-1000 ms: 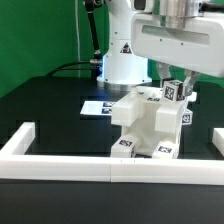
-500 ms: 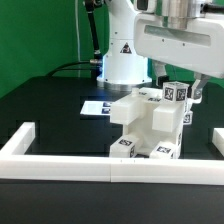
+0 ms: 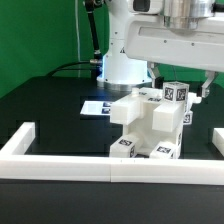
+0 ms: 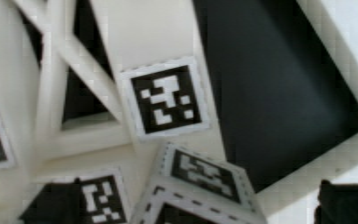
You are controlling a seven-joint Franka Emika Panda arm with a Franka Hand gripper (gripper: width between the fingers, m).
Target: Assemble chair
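The chair (image 3: 148, 125) is a stack of chunky white tagged blocks standing in the middle of the black table, just behind the front rail. A small tagged block (image 3: 176, 93) sits on its top at the exterior view's right. My gripper (image 3: 181, 85) hangs right above that block, with one dark finger (image 3: 158, 76) on each side and a gap to the block, so it is open and holds nothing. The wrist view shows the chair's white bars and tags (image 4: 167, 97) very close, with a tagged piece (image 4: 208, 172) between the fingertips.
A low white border rail (image 3: 60, 165) runs along the front, with short side pieces at both ends. The marker board (image 3: 97, 107) lies flat behind the chair. The robot's white base (image 3: 120, 60) stands at the back, before a green curtain.
The hand has stayed at the same height above the chair's top. The small tagged block has stayed in place on the chair.
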